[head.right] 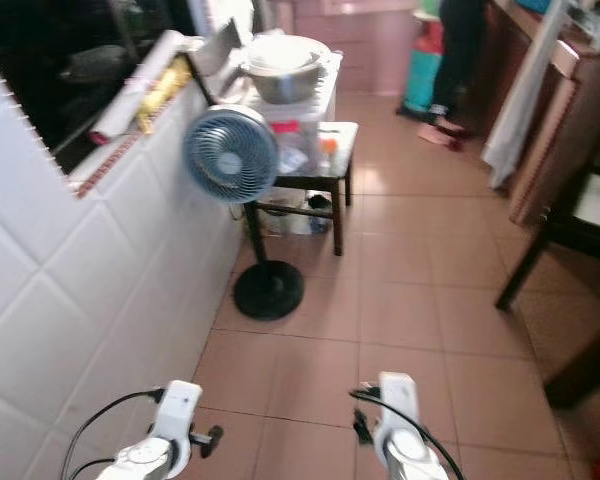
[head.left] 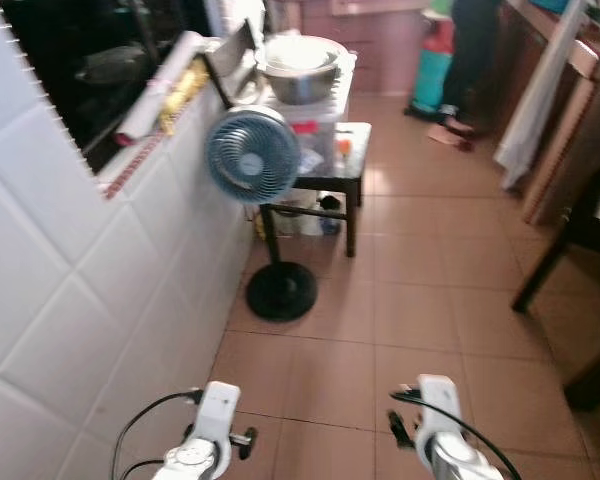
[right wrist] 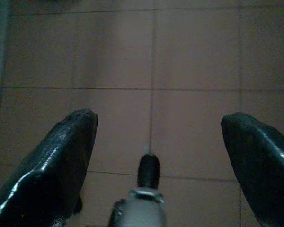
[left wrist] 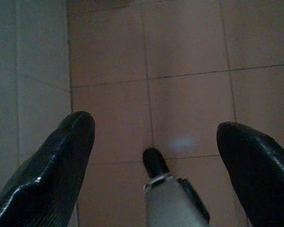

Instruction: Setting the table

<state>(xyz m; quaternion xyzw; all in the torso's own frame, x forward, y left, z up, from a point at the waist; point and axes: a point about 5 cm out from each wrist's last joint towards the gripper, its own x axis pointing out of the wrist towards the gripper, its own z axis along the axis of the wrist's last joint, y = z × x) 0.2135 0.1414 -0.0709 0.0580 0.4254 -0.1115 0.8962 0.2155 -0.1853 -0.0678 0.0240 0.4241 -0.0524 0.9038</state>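
Both arms hang low over a terracotta tile floor (head.left: 420, 290). My left gripper (left wrist: 156, 137) is open, its two black fingers spread wide with only floor tiles between them. My right gripper (right wrist: 158, 132) is open too and holds nothing. The wrists of the left arm (head.left: 212, 425) and right arm (head.left: 438, 420) show at the bottom of the head view. Far ahead, large metal bowls (head.left: 300, 65) are stacked on a clear plastic box on a dark chair (head.left: 345, 170) by the wall.
A blue standing fan (head.left: 252, 155) on a round black base (head.left: 280, 290) stands close ahead on the left, beside a white tiled wall (head.left: 90, 300). Dark wooden furniture legs (head.left: 545, 270) and a cabinet line the right. A person's legs (head.left: 465, 70) stand at the far end.
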